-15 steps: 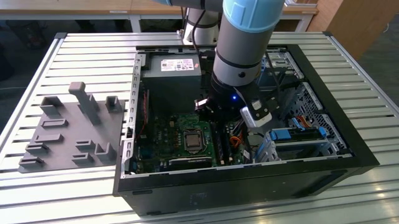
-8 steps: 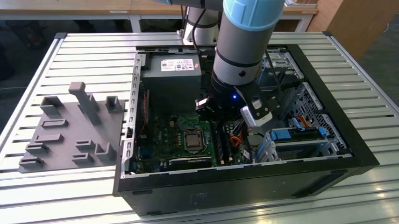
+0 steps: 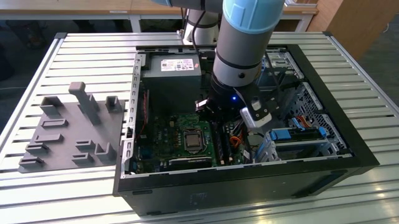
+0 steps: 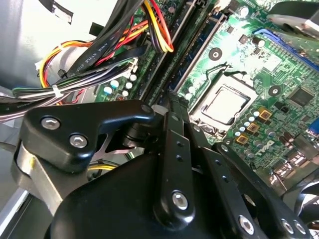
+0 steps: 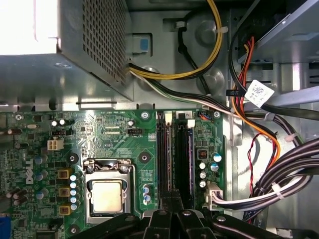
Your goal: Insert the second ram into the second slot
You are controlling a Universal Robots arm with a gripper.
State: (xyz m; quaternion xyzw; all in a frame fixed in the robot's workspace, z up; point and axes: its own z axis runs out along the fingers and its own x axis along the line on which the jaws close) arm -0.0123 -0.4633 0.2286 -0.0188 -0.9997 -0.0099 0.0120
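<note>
My gripper hangs low inside the open computer case, just above the motherboard. Its black fingers are pressed together with nothing visible between them. Two long dark memory slots run side by side beside the processor socket, and the fingertips sit over their middle to far part. A thin bluish edge, the second ram as far as I can tell, lies along the slot farther from the socket. Whether it is fully seated I cannot tell. In the exterior view the gripper is above the slots.
Bundles of black, orange and yellow cables crowd the side of the slots away from the socket. The power supply box fills the case's far corner. Blue drive-bay clips sit at the exterior view's right. A grey parts fixture lies on the slatted table outside the case.
</note>
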